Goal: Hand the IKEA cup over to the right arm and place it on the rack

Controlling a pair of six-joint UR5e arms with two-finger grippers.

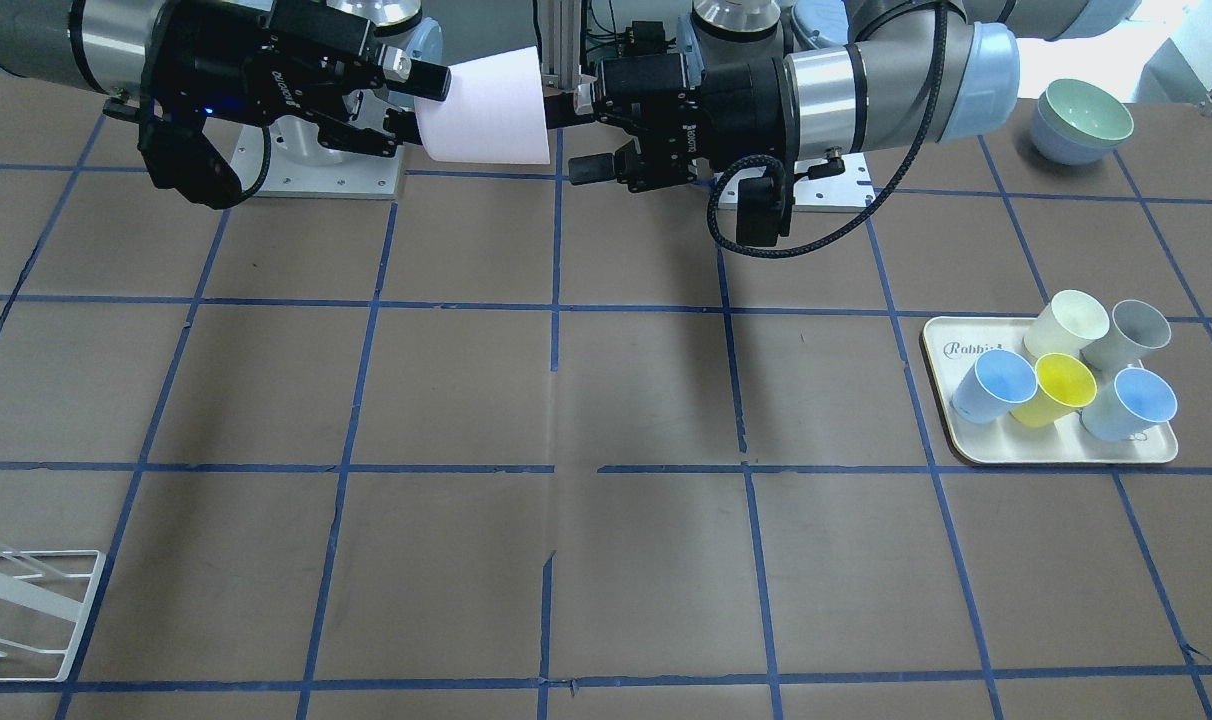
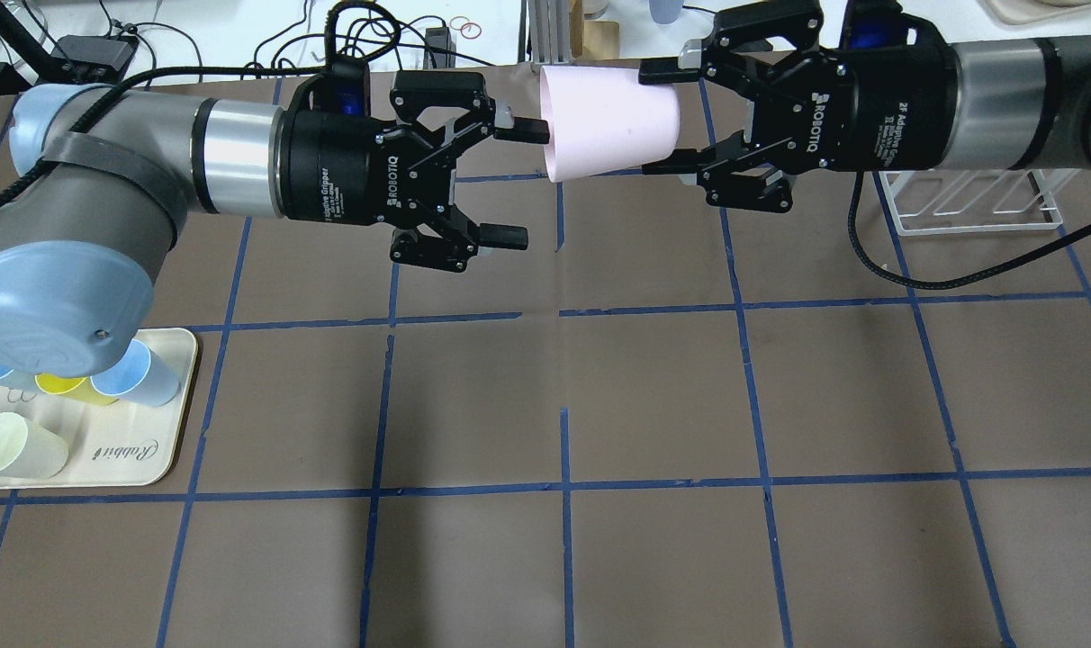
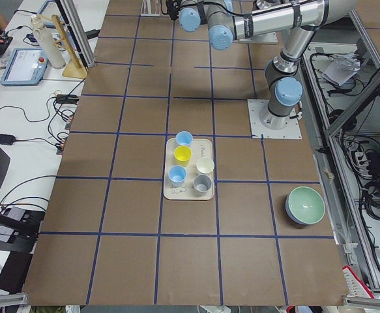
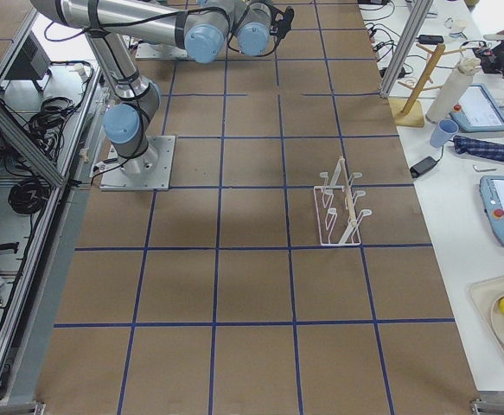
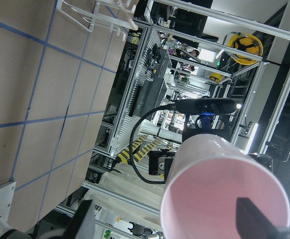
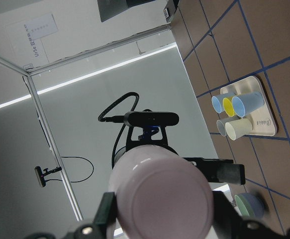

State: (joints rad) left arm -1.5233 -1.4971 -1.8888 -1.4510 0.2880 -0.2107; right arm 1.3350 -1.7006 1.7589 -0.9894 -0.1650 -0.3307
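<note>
The pale pink IKEA cup lies sideways in the air above the far middle of the table, also in the front view. My right gripper is shut on its narrow base end, one finger on each side; the right wrist view shows the cup's bottom. My left gripper is open with jaws wide apart. One finger is at the cup's rim and the other hangs free; the left wrist view looks into the cup's mouth. The white wire rack stands beyond the right arm and shows in the right view.
A cream tray on the robot's left side holds several pastel cups: blue, yellow, cream, grey. Stacked bowls sit near the left arm's base. A braided cable loops under the left wrist. Blue tape lines grid the brown table.
</note>
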